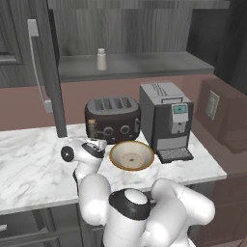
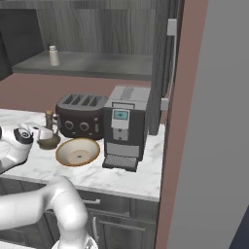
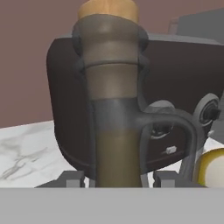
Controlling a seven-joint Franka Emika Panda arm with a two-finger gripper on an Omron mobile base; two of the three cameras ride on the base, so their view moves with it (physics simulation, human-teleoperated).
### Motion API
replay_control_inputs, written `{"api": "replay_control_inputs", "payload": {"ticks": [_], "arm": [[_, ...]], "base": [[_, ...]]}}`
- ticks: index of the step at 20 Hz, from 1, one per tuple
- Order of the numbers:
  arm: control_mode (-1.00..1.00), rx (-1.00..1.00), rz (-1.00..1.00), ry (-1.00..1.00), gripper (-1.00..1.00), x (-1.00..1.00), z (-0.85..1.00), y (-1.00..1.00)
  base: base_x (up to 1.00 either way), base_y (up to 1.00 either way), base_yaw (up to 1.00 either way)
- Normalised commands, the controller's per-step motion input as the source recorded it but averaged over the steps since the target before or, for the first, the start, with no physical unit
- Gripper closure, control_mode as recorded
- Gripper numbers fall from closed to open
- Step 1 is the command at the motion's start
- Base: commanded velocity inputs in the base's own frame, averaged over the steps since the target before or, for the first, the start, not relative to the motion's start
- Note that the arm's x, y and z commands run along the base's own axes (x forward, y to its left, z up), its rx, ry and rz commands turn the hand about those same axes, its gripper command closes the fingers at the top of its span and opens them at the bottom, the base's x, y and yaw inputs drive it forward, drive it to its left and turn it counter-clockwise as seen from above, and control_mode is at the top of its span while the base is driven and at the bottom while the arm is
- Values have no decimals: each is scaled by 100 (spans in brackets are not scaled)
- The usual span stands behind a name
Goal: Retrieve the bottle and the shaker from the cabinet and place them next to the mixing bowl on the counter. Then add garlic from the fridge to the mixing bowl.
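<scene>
Tool (image 3: 117, 181) around the bottle (image 3: 114, 105), which stands on the surface (image 1: 34, 159) at the bowl's (image 1: 131, 155) 9 o'clock, where it belongs. Shaker (image 1: 101, 59) remains on the cabinet shelf.

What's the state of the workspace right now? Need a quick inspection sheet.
Surface: white marble counter, bare on its left part.
Job's things: bottle upright on the counter, in front of the toaster and left of the mixing bowl; shaker on the cabinet shelf; bowl looks empty; garlic nothing seen.
Clutter: dark toaster and coffee machine behind the bowl.
Grippers: gripper at the bottle's neck, one finger on each side; grip or release cannot be told.
Cables: nothing seen.
Surroundings: cabinet door open, reddish back wall.
</scene>
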Motion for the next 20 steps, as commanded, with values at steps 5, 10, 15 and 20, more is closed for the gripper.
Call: {"api": "replay_control_inputs", "payload": {"ticks": [5,10,15,20], "arm": [[-100,0,0,0,100,-7,-55,3],[-100,0,0,0,100,-11,-55,5],[-100,0,0,0,100,-4,-45,2],[-100,0,0,0,-100,0,0,0]], "base": [[0,0,0],[0,0,0],[0,0,0],[0,0,0]]}}
